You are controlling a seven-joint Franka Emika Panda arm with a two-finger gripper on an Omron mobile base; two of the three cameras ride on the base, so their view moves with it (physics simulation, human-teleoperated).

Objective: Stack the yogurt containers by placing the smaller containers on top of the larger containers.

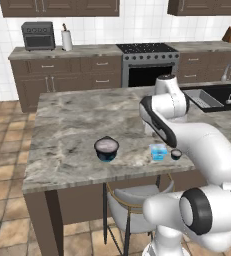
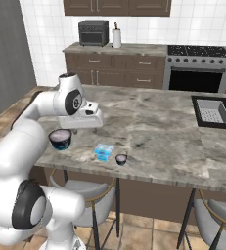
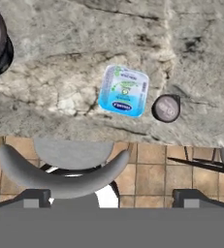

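Light-blue cup (image 3: pixel 123 91) lies on counter beyond the jaws (spread wide).

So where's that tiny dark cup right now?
The tiny dark cup sits near the counter's front edge, just right of the light-blue cup in both base views.

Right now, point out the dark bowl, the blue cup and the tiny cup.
dark bowl (image 1: pixel 106 146): left base view, on its pale top.
blue cup (image 3: pixel 123 90): hand view, middle of its label.
tiny cup (image 3: pixel 166 108): hand view, on its pale top.
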